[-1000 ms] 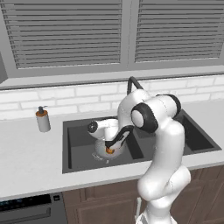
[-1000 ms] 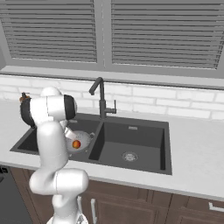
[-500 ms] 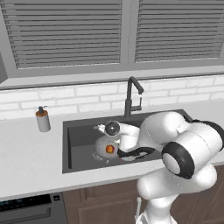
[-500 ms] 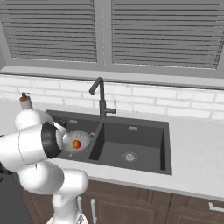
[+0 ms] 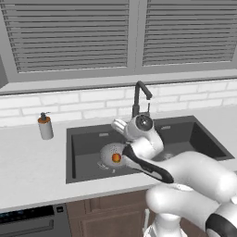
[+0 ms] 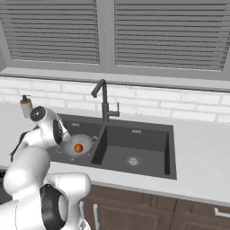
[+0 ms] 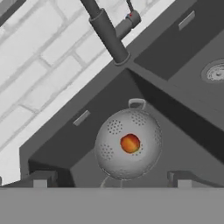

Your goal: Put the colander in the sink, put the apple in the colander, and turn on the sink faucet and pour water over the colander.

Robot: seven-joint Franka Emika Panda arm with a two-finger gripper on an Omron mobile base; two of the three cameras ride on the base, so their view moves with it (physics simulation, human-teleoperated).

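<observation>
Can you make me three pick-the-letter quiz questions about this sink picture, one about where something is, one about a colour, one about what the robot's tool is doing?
1. Where is the apple?
A. on the counter
B. inside the colander
C. in the right basin

2. What colour is the sink?
A. dark charcoal
B. white
C. red

3. How is the tool?
A. shut on the apple
B. shut on the sink faucet
C. open and holding nothing

Answers:
1 B, the hand view shows the apple in the colander's bowl.
2 A, both basins look dark grey.
3 C, its fingers stand wide apart above the colander.
</observation>
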